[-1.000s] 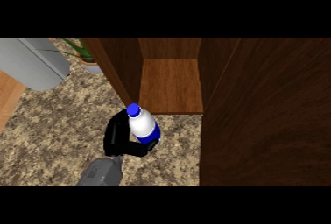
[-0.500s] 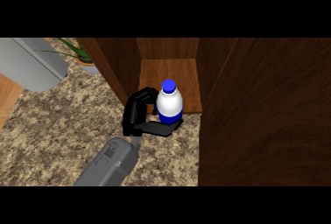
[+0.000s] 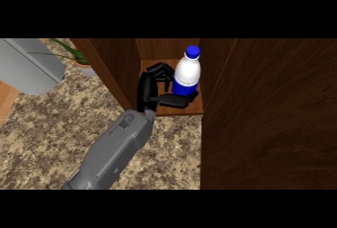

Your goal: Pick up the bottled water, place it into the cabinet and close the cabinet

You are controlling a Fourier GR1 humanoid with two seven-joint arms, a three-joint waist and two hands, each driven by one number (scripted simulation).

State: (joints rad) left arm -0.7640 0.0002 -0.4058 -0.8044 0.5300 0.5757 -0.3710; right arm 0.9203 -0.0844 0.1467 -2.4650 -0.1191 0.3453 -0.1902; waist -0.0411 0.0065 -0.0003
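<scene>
The bottled water [image 3: 187,73] is white with a blue cap and a blue band, and it stands upright inside the open wooden cabinet, over its lower shelf [image 3: 172,110]. My left hand [image 3: 153,89] is shut on the bottle, fingers curled round its left side and thumb crossing under its base. Whether the bottle rests on the shelf cannot be told. My grey left forearm [image 3: 115,147] comes in from the lower left. The cabinet door [image 3: 270,116] stands open at the right, a wide dark wood panel. My right hand does not show.
The cabinet's left wall [image 3: 112,71] stands close to my hand. A grey appliance [image 3: 26,64] and a potted plant [image 3: 77,60] sit at the top left. Speckled stone counter [image 3: 46,133] spreads in front of the cabinet.
My left hand has carried the bottle away from the counter, forward and to the right, into the cabinet opening. The forearm has stretched out after it.
</scene>
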